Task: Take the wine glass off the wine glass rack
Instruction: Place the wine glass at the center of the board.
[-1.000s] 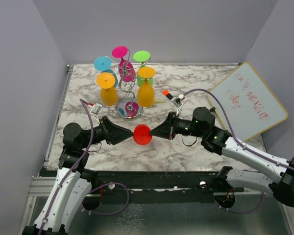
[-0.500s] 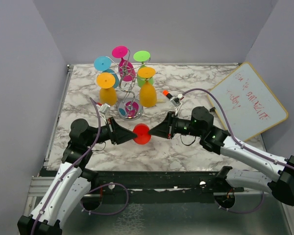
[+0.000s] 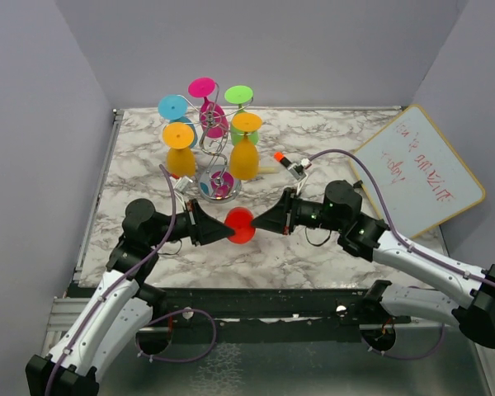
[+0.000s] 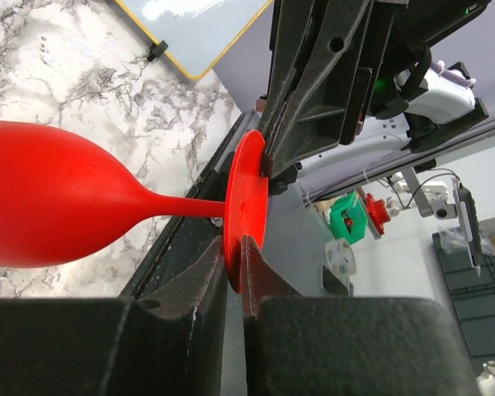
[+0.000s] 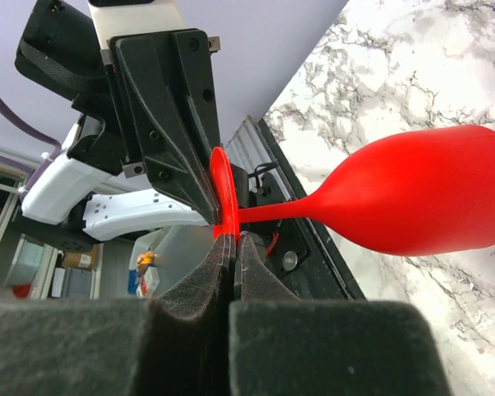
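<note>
**A:** What's over on the left?

**B:** The black two-finger left gripper (image 3: 222, 231) reaches in from the left, high over the near part of the white-and-grey marbled desk (image 3: 338, 132). Its jaws are closed on the rim of the round foot of a red plastic wine glass (image 3: 241, 224). In the left wrist view the pads (image 4: 210, 272) sit against either face of that foot.

**A:** And the glass itself?

**B:** It's off the stand, upside down with the stem about upright. The two grippers hold it between them at the near middle of the desk. I cannot tell whether the bowl touches the marble.

**A:** Where's the stand?

**B:** The shiny chrome wire wine glass rack (image 3: 218, 169) stands just beyond the glass, left of centre, on its round mirror base. Five glasses hang on it upside down with their feet on top: a blue one (image 3: 173, 107), an orange one (image 3: 179, 140), a magenta one (image 3: 202, 87), a green one (image 3: 239, 95) and a second orange one (image 3: 247, 148).

**A:** And to the right?

**B:** The black right gripper (image 3: 256, 223) comes in from the right, almost tip to tip with the left one. Its jaws are pressed shut on the same foot. Beyond it lies a small object with an orange tip (image 3: 279, 156). A yellow-framed whiteboard with red writing (image 3: 417, 169) sits at the desk's right edge
</note>
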Motion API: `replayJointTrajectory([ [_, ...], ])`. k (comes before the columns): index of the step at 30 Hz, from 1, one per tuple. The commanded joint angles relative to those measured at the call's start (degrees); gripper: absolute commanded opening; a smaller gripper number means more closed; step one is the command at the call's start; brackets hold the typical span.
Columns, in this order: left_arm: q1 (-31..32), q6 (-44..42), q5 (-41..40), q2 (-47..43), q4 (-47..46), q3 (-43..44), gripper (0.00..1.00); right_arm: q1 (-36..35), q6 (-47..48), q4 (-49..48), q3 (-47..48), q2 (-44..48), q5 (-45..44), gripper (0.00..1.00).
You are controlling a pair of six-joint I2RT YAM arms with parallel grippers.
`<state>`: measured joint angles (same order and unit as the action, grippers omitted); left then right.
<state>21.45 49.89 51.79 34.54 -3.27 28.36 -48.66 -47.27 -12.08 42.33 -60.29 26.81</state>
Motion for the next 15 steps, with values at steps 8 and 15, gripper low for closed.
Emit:
replayJointTrajectory([
  [8, 2.26, -2.8, -2.73, 1.87, 0.39, 1.21, 0.0, -0.19, 1.4, 1.11, -1.22, 2.9, -0.72, 0.04],
  [15, 2.97, -3.39, -1.37, 1.88, 0.43, 1.15, 0.0, -0.18, 2.49, 1.54, -1.0, 3.2, 0.65, 0.22],
])
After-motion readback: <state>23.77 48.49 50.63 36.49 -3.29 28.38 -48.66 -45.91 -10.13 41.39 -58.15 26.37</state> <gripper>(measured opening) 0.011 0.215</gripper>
